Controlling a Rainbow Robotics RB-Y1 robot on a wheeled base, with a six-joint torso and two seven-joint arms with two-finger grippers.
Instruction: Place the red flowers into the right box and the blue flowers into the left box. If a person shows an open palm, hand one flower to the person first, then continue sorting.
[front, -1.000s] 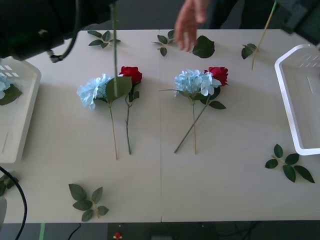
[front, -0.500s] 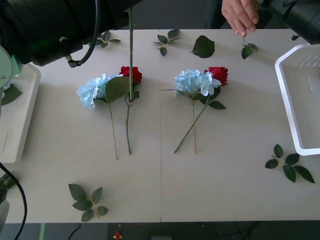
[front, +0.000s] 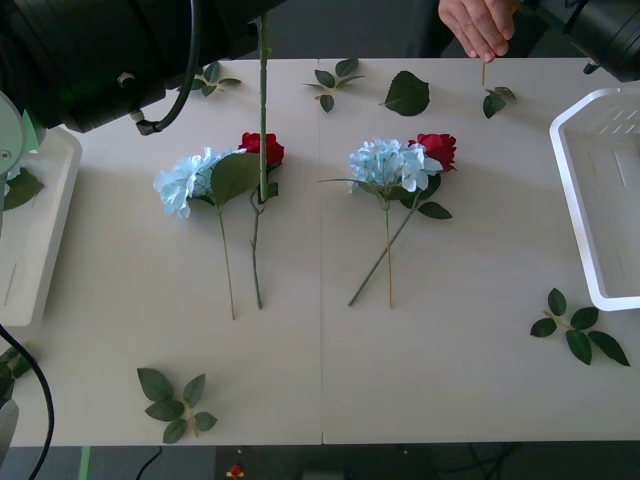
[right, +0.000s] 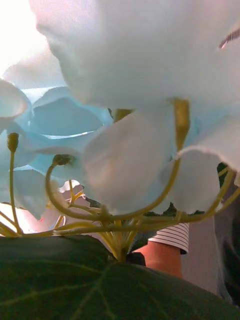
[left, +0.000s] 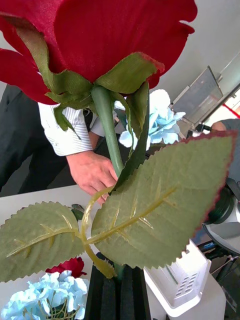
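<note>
A pale bench (front: 300, 360) carries two pairs of blue flowers (front: 385, 163) and red flowers (front: 262, 148), with leaf sprigs (front: 178, 400) scattered about. The left claw (left: 117, 295) grips a red rose stem (left: 107, 125). The right claw's grip can't be told. A person's hand (front: 480, 25) reaches over the far edge.

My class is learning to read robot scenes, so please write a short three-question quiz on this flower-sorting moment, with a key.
1. True or false: the person's hand touches the right box.
2. How many blue flowers lie on the table between the boxes?
3. The left gripper is shut on: A) the stem of a red flower; B) a loose leaf sprig; C) a box rim.

Key: 1 false; 2 two; 3 A.
</note>
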